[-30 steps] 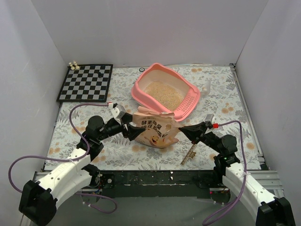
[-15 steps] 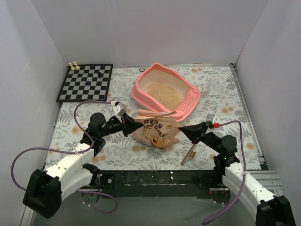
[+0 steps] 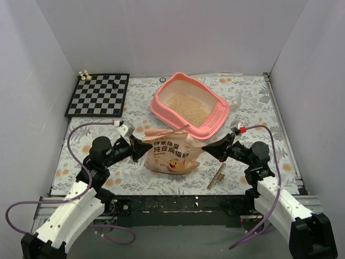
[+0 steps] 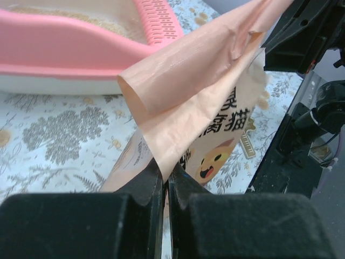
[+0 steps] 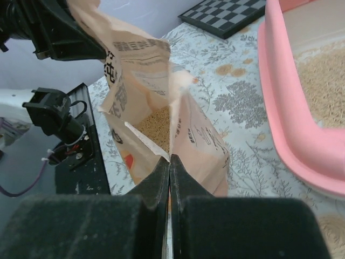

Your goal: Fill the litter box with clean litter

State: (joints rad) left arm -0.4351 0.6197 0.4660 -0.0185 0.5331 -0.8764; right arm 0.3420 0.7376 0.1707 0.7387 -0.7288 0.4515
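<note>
Checkerboard (image 3: pixel 98 95), printed bag (image 3: pixel 171 156), scoop (image 3: pixel 236 99)

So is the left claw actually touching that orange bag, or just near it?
Touching. The left wrist view shows the left gripper shut on a fold of the bag, its edge pinched between the jaws.

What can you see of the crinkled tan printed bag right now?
The crinkled tan-orange bag, printed with Chinese text and a cartoon face, sits on the floral table close by the pink litter box. Its mouth is open, beige granules showing inside. The left gripper and right gripper each pinch an opposite top edge.
</note>
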